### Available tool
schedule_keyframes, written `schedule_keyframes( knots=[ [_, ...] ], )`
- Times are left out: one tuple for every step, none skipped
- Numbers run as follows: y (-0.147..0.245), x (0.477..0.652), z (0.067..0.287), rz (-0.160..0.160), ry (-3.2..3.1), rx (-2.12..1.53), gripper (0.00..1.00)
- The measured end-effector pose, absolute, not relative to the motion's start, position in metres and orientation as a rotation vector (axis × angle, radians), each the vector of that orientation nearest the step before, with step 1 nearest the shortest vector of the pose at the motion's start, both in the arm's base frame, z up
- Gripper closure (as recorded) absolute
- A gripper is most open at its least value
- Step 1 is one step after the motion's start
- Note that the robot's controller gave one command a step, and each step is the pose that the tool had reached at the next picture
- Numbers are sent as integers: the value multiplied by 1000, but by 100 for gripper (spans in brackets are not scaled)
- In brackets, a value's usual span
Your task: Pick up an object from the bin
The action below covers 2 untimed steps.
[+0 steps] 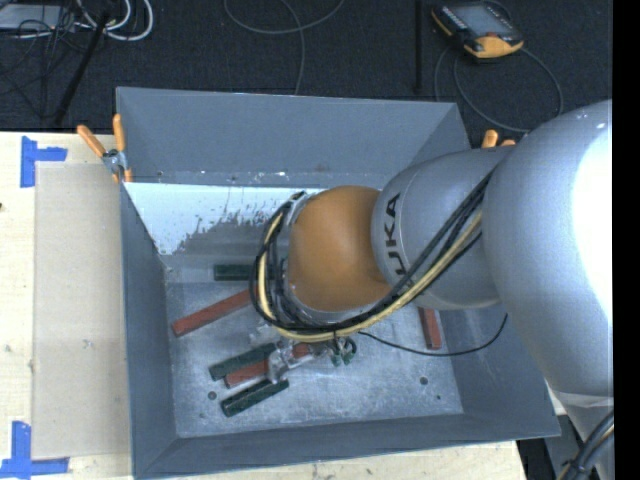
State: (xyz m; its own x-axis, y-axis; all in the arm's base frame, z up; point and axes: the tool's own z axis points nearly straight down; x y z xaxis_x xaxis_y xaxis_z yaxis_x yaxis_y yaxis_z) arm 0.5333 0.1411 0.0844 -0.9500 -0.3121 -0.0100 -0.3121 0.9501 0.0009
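Looking down into the grey metal bin (300, 138), you see the arm enter from the right, with its orange wrist cover (335, 248) over the middle of the floor. The gripper (283, 360) pokes out below that cover, low over the front-left part of the bin. You cannot tell whether it is open or closed, or whether it has hold of anything. Right at its tip, on its left, lies a small cluster of flat sticks: a dark green stick (238, 361), a reddish-brown stick (245, 375) just beneath it, and a second dark green stick (255, 396) nearest the front wall. The first two appear to touch the gripper. A small green piece (343, 352) sits just to its right. A long reddish-brown bar (208, 314) lies farther left, apart.
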Motion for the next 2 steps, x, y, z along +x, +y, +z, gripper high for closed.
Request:
schedule_keyframes(
  knots=[
    [141, 533, 84, 4, 3093, -495, 100],
    [141, 534, 85, 4, 3094, -494, 100]
  ],
)
